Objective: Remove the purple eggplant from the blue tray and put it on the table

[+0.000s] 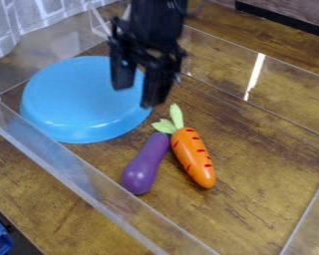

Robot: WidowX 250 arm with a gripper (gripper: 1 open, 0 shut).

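The purple eggplant [147, 164] lies on the dark wood table [255, 139], outside the blue tray [76, 100] and right of its rim. An orange carrot [191, 154] with green leaves lies against the eggplant's right side. The blue tray sits at the left with nothing on it. My black gripper [140, 92] hangs over the tray's right edge, above and behind the eggplant. Its fingers point down, spread apart, with nothing between them.
Clear plastic walls [83, 194] fence the work area along the front left and the back. A bright light reflection [255, 72] streaks the clear back wall at the right.
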